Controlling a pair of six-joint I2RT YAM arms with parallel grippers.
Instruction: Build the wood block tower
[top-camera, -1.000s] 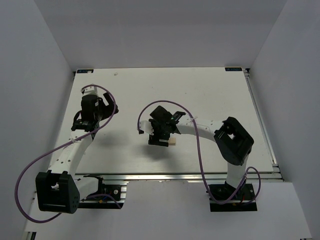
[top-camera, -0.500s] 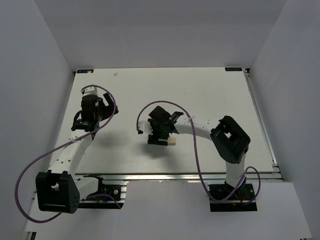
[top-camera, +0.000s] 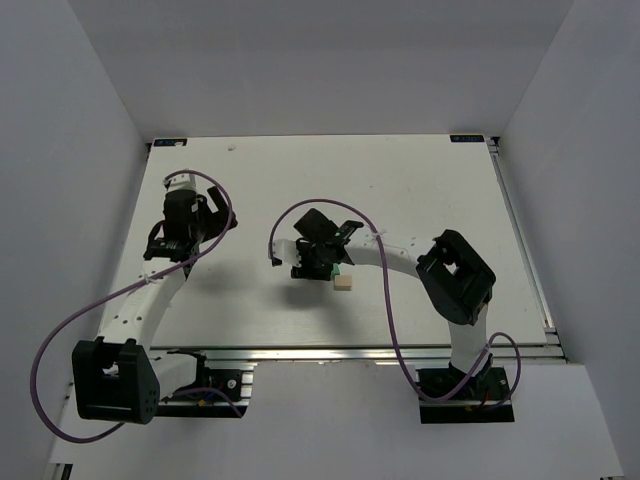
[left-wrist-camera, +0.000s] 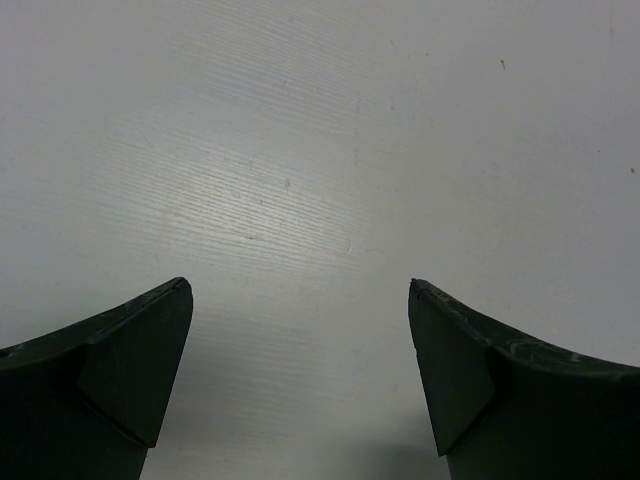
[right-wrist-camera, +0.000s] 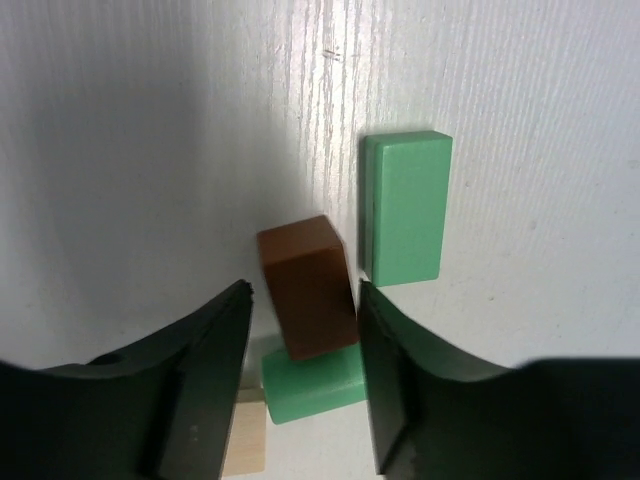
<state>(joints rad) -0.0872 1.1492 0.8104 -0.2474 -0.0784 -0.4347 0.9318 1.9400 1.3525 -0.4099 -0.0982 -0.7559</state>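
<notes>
In the right wrist view a dark brown block (right-wrist-camera: 308, 288) lies tilted on top of a green block (right-wrist-camera: 312, 388), with a light tan block (right-wrist-camera: 245, 438) beside that one at the lower left. A second green block (right-wrist-camera: 405, 208) lies flat on the table just right of the brown one. My right gripper (right-wrist-camera: 303, 288) straddles the brown block. Its right finger touches the block and a narrow gap shows at the left finger. From above, the right gripper (top-camera: 318, 268) hides most of the pile, leaving only the tan block (top-camera: 343, 283) and a bit of green showing. My left gripper (left-wrist-camera: 300, 290) stands wide open over bare table.
The left arm (top-camera: 172, 245) hangs over the left half of the white table (top-camera: 420, 190), well apart from the blocks. A metal rail (top-camera: 380, 352) runs along the near edge and grey walls close in the sides.
The right gripper's jaws have narrowed around the brown block, and the gripper has shifted slightly left and away, uncovering more of the tan block. The left arm has not moved.
</notes>
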